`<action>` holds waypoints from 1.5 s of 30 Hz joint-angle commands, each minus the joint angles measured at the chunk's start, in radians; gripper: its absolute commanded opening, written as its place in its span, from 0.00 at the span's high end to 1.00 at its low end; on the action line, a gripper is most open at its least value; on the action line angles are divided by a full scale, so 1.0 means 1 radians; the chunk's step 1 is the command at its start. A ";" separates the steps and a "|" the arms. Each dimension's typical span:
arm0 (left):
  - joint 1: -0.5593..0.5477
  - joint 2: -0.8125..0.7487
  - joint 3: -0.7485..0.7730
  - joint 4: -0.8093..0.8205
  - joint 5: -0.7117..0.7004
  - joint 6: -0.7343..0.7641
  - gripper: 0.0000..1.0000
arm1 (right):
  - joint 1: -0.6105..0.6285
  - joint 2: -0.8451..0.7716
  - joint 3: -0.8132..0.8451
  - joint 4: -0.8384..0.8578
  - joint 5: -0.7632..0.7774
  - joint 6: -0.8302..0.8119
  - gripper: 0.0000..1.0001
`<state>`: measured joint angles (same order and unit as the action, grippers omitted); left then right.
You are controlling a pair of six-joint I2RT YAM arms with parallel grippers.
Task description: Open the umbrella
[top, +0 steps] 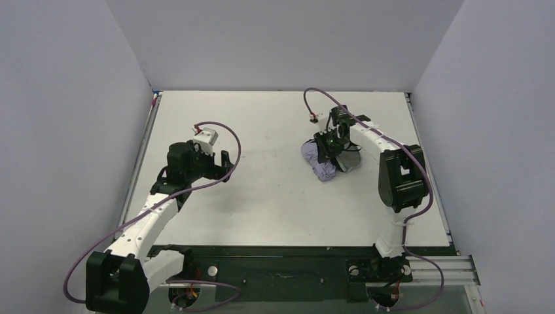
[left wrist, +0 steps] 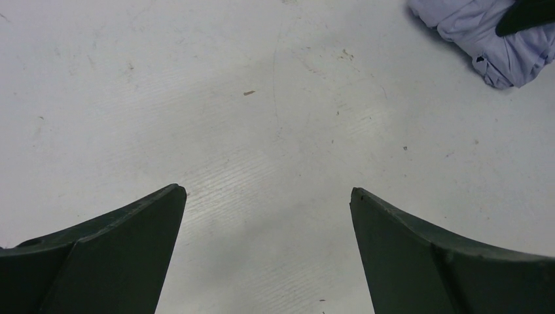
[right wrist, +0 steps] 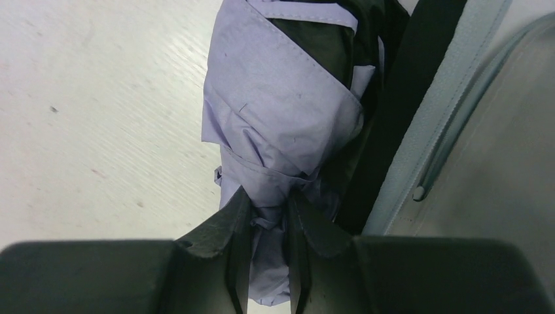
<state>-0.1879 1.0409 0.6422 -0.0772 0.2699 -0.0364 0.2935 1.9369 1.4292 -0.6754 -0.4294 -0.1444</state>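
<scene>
The umbrella [top: 319, 163] lies folded on the table right of centre, a pale lavender bundle with black folds showing. My right gripper [top: 329, 149] reaches down onto it. In the right wrist view the right gripper [right wrist: 265, 201] is shut on a pinch of the umbrella's [right wrist: 281, 111] lavender canopy. My left gripper [top: 226, 165] hovers over bare table well to the left of the umbrella, its jaws wide apart. In the left wrist view the left gripper [left wrist: 268, 193] holds nothing, and the umbrella [left wrist: 481, 36] shows at the top right corner. The handle and shaft are hidden.
A black-and-grey sleeve [right wrist: 458, 163] lies right beside the umbrella, on its right side, and shows in the top view as the sleeve [top: 351, 159]. White walls close in the table [top: 275, 196] at the back and sides. A purple cable [top: 314, 98] loops above the right wrist.
</scene>
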 commanded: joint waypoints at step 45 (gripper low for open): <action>-0.048 0.070 0.042 0.442 0.567 -0.635 0.33 | 0.480 -0.886 -0.643 0.586 0.042 -0.737 1.00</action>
<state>-0.2001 1.1160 0.6182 0.2687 0.8246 -0.6106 0.7460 1.1023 0.7845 -0.2256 -0.3893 -0.8417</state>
